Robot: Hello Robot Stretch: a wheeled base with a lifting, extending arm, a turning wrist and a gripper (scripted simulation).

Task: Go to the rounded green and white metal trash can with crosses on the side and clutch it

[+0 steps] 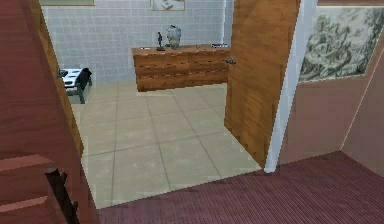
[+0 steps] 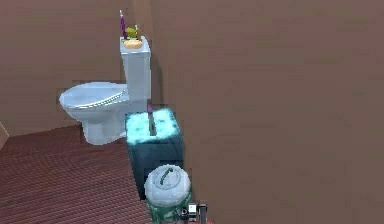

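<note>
Trash can (image 2: pixel 167 188) near toilet (image 2: pixel 95 105); pincer (image 2: pixel 181 213) at can, cannot tell if holding. Centre on rounded body, avoid rim.

A white toilet (image 2: pixel 95 105) stands against the wall, a wooden dresser (image 1: pixel 180 68) beyond an open door (image 1: pixel 258 70).

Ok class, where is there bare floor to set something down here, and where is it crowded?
Bare carpet left of the blue box, by the toilet; bare tiles between the door and the dresser. Crowded where toilet, box and trash can line up.
</note>
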